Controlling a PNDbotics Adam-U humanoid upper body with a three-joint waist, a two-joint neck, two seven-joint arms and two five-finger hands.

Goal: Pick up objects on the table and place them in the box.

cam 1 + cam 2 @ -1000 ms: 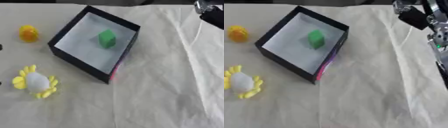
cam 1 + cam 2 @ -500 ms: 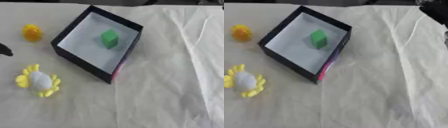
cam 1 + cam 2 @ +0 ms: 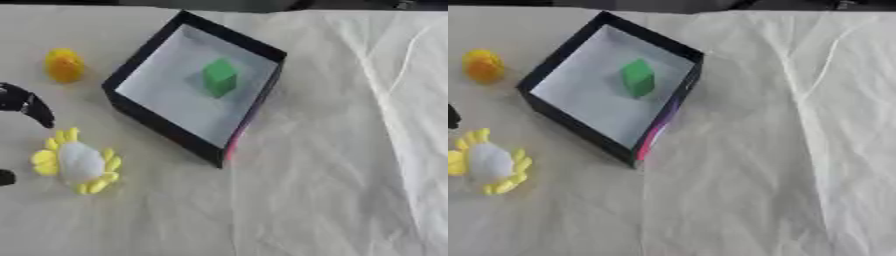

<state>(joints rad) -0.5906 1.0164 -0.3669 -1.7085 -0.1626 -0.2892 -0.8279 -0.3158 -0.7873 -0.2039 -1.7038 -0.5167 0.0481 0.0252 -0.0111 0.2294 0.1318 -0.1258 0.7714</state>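
A black box (image 3: 140, 117) with a white floor lies askew at upper centre, and a green block (image 3: 219, 77) lies inside it. Left of the box sits a small yellow object (image 3: 64, 65). Nearer, at the lower left, lies a white object ringed with yellow petals (image 3: 77, 161). My left hand (image 3: 26, 102) comes in at the left edge, open, with one black finger above the petalled object and another black part (image 3: 5, 177) to the left of it, touching neither. The right hand is out of sight.
A cream cloth (image 3: 780, 165) with long creases covers the table. Its dark far edge (image 3: 219, 4) runs along the top of the view.
The right hand has left the upper right corner. My left hand has come in from the left edge toward the petalled object. The objects have not moved.
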